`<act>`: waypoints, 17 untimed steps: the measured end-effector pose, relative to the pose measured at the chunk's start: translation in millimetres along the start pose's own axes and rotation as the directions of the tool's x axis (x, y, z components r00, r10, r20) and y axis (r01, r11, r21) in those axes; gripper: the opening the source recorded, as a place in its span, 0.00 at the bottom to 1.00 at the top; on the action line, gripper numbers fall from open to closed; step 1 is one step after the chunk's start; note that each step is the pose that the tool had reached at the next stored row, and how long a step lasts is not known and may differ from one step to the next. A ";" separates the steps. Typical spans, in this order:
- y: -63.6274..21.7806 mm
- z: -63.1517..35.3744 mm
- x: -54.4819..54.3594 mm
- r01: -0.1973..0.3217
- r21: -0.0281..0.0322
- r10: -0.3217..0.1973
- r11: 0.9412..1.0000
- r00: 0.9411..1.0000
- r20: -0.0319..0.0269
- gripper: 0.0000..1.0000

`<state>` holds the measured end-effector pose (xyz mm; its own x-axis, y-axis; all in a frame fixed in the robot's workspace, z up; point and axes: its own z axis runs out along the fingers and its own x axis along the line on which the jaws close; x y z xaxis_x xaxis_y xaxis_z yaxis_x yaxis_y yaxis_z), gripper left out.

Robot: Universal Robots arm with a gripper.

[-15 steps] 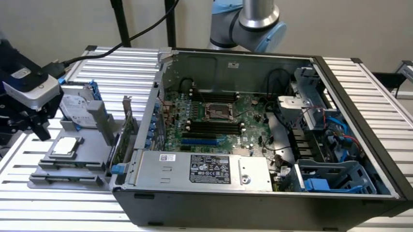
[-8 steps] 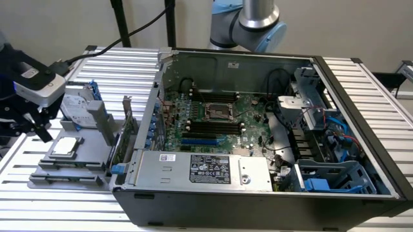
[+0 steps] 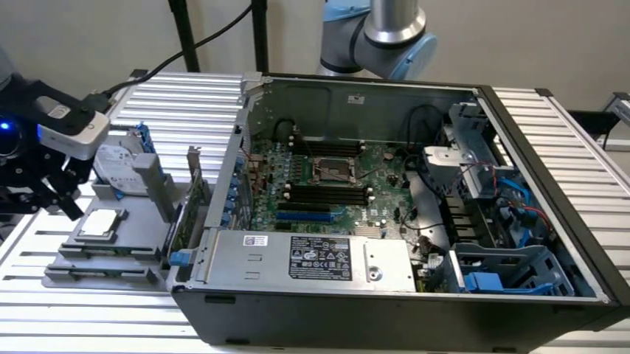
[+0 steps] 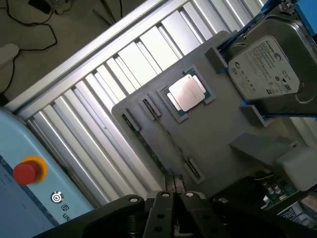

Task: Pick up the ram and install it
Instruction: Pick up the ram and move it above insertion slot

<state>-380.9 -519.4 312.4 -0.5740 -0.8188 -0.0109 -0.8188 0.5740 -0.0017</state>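
End effector is pinched shut, poised over the grey tray at the far left of the exterior frame. The ram stands edge-on in a tray slot just beside the fingertips. The open computer case fills the counter to the right.

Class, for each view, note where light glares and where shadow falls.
Exterior view: a blue light glows at its left edge, and the computer case is dim inside; wrist view: the processor lid and ridged table shine bright, while the gripper is dark.
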 end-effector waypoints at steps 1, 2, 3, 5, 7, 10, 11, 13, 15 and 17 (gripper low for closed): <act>0.0 0.9 0.0 0.018 0.000 -0.018 1.000 1.000 0.000 0.11; 0.0 1.8 0.0 0.036 0.000 -0.036 0.999 0.999 0.000 0.11; 0.1 2.7 0.0 0.054 -0.001 -0.054 0.999 0.999 0.000 0.11; 0.0 4.5 0.0 0.090 -0.001 -0.090 0.996 0.996 0.000 0.11; 0.0 6.1 0.1 0.126 -0.001 -0.126 0.992 0.992 0.000 0.11; 0.0 8.7 0.1 0.180 -0.002 -0.180 0.984 0.984 0.001 0.11; 0.0 9.5 0.1 0.198 -0.002 -0.198 0.980 0.980 0.001 0.11; 0.0 11.2 0.1 0.234 -0.003 -0.234 0.972 0.972 0.001 0.11; 0.1 12.7 0.1 0.268 -0.003 -0.268 0.963 0.963 0.001 0.11; 0.1 14.1 0.1 0.304 -0.004 -0.304 0.953 0.953 0.001 0.11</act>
<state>-380.9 -519.3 298.3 -0.2983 -0.9544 -0.0109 -0.9545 0.2983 -0.0014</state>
